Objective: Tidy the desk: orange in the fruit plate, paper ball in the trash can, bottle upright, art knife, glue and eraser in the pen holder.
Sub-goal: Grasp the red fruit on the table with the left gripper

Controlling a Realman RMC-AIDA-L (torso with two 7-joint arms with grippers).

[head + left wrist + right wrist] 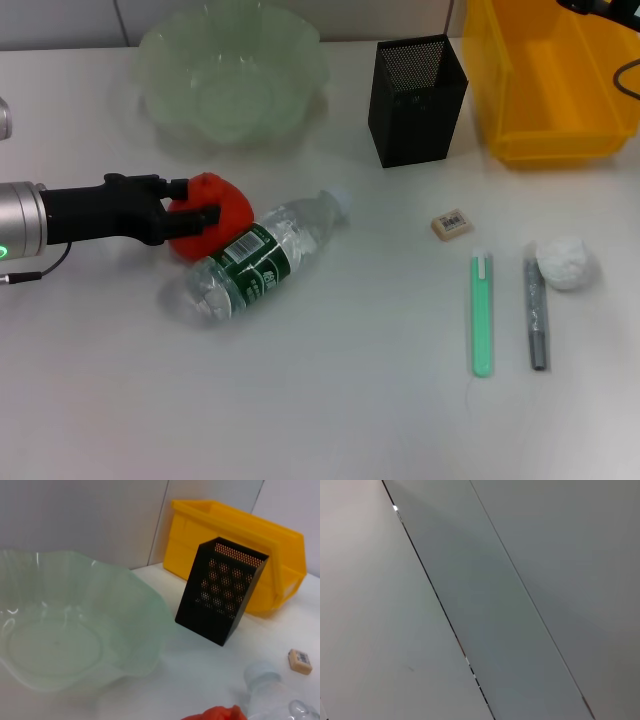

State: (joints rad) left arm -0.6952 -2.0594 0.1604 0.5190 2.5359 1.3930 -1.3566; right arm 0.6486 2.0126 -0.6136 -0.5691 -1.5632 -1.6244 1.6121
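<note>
My left gripper (pixel 195 203) reaches in from the left and is closing on the red-orange orange (pixel 230 205), which sits on the table against the bottle (pixel 255 262). The bottle lies on its side, its cap toward the pen holder (pixel 415 100). The pale-green fruit plate (pixel 300 45) stands behind the orange. The eraser (pixel 452 223), the green art knife (pixel 482 312), the grey glue stick (pixel 536 310) and the paper ball (pixel 567 262) lie at the right. The yellow trash can (pixel 520 95) stands at the back right. The left wrist view shows the orange's top (pixel 215 714) and the bottle cap (pixel 262 672).
Only a dark part of my right arm (pixel 600 5) shows at the top right edge above the trash can; its wrist view shows only wall panels. In the left wrist view the fruit plate (pixel 145 605), pen holder (pixel 220 595), trash can (pixel 280 545) and eraser (pixel 300 661) lie ahead.
</note>
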